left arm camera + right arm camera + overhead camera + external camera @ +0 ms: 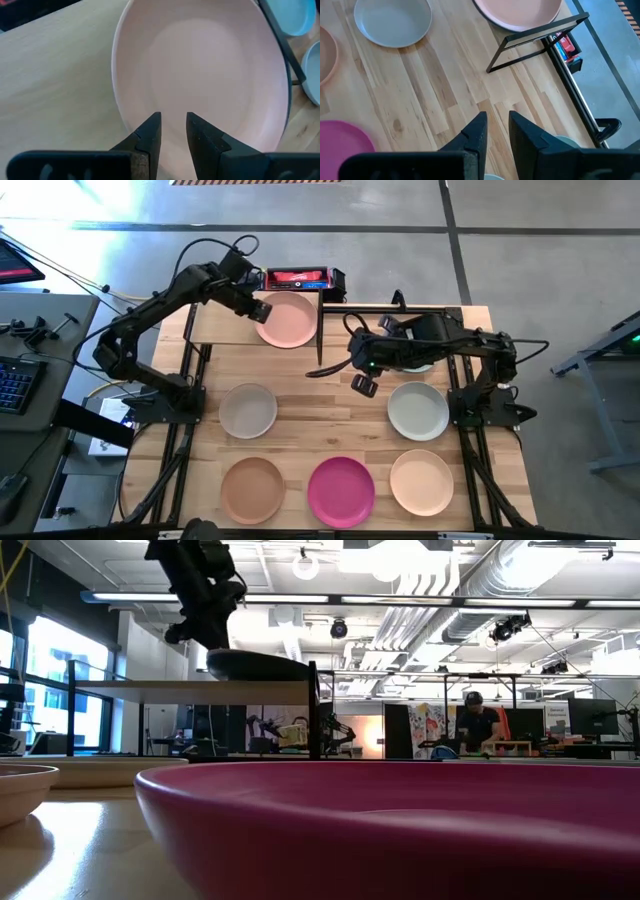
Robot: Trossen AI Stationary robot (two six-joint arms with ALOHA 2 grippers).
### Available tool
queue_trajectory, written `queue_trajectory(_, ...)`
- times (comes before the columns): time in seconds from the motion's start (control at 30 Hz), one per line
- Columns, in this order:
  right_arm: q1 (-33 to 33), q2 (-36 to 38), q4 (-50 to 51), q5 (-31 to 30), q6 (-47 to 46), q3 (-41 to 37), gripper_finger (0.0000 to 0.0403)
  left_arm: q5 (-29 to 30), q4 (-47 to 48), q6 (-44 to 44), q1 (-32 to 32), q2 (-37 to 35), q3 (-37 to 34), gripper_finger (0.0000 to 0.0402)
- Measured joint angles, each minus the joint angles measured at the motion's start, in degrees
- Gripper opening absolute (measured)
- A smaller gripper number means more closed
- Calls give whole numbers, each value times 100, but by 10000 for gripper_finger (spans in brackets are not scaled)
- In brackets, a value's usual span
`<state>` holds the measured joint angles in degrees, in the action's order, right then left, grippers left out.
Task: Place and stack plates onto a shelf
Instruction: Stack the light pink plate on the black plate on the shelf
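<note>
Magenta plate (380,825), round and matte, looms closest. Left gripper (173,131), jaws narrowly parted and empty, hovers over the smooth peach plate (200,75) on the wooden shelf (55,85); right gripper (497,131) likewise empty, slightly parted.

Peach plate (288,319) on light wood shelf (225,328), magenta plate (340,491), tan plate (252,489) — perhaps grey-white plate (247,410)
</note>
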<state>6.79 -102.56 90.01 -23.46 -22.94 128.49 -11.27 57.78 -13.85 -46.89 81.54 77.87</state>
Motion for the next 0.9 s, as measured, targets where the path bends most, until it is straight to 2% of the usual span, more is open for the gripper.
queue_trajectory(0.27, 0, 0, -1, 2, -15, 0, 60, 11, 58, 48, 0, 268, 0, 78)
queue_trajectory(0.53, 0, 0, -1, 4, -15, 0, 60, 534, 193, 50, -57, 321, 0, 78)
queue_trajectory(0.9, 0, 0, -1, 4, -11, 0, 60, 626, 213, 247, -262, 294, 0, 78)
